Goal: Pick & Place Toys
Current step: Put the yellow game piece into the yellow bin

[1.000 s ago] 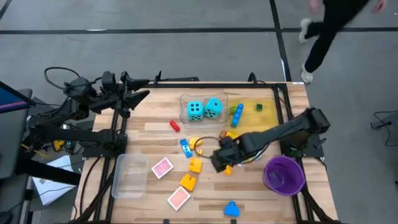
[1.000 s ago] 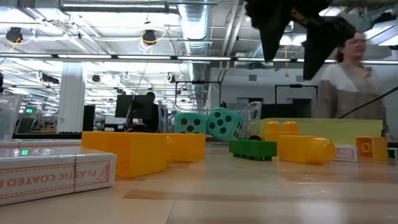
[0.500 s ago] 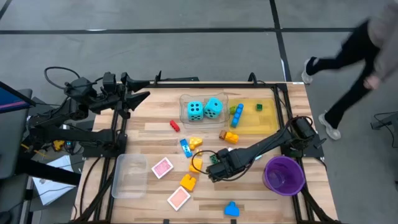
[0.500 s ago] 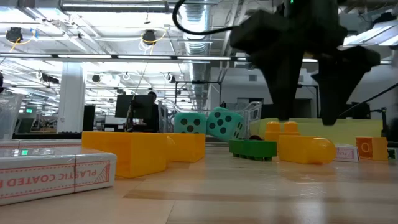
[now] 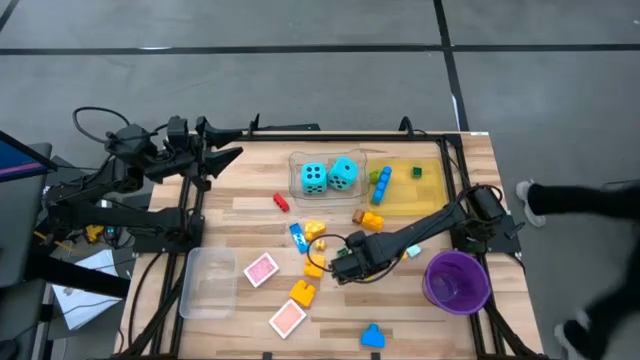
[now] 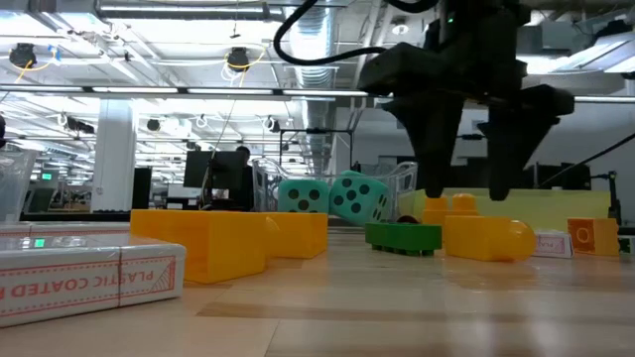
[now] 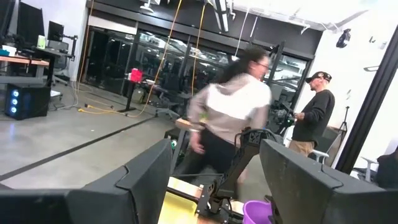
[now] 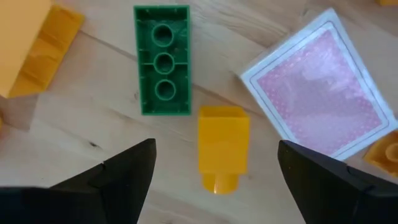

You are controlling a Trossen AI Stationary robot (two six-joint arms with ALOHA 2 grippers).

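Directly under right claw (image 8: 214, 171): yellow brick (image 8: 223, 145)

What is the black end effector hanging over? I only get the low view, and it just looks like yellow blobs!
Observer: The right end effector is open above one small yellow brick, which lies on the table between its fingers.
Operator: What's near that brick?
Observer: A green brick lying hollow side up, and a pink pack of cards, both close by.
Operator: Where's the other arm?
Observer: The left end effector is open by the table's left edge, away from the toys.
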